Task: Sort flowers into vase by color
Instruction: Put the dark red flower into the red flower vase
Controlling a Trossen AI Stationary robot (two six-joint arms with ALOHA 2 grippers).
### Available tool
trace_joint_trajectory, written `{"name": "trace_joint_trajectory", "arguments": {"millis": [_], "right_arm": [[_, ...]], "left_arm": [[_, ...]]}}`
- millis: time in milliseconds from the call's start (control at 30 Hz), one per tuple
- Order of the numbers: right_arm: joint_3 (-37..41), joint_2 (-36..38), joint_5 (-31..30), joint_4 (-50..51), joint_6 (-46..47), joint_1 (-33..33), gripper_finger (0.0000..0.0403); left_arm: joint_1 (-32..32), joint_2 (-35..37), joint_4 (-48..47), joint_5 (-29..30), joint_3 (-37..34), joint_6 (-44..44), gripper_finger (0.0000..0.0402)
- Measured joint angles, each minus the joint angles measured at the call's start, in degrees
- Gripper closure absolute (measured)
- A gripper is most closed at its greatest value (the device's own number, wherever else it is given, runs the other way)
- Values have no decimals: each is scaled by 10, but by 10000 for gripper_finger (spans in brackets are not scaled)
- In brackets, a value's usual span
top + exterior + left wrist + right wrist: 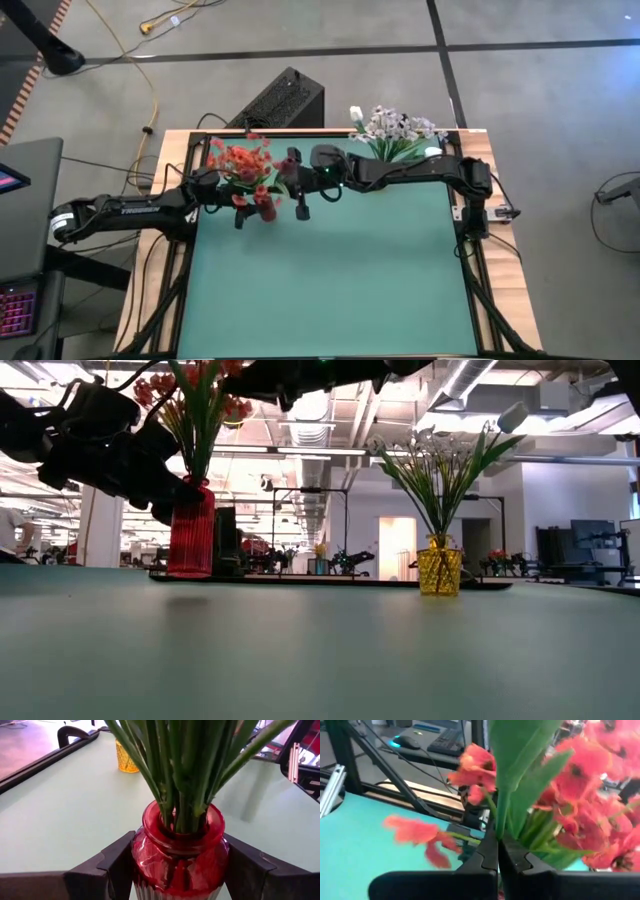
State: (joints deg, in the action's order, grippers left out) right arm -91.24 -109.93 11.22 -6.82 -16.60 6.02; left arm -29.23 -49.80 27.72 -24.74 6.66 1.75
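- My left claw (177, 870) is over the left part of the tabletop, fingers (117, 865) spread wide around the red vase (179, 850), one on each side of the glass belly.
- The fingers press the glass.
- The red vase is held upright above the table, packed with green stems (180, 775); orange-red blossoms (240, 160) spread above it.
- My right claw (498, 855) hangs over those blossoms, its fingers pressed together with a broad green leaf (520, 775) rising right behind them; whether anything is pinched I cannot tell.
- The yellow vase (439, 572) stands upright at the far edge toward the right corner, holding the white flowers (398, 128).
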Motion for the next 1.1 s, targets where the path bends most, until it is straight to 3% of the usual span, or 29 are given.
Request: {"name": "trace_joint_trajectory", "arguments": {"millis": [333,1100], "right_arm": [[0,-23,-40,-2,-13,1,378],[0,25,-40,37,-8,13,378]], "left_arm": [[0,0,2,-1,0,5,177],[0,0,2,30,0,-7,172]]}}
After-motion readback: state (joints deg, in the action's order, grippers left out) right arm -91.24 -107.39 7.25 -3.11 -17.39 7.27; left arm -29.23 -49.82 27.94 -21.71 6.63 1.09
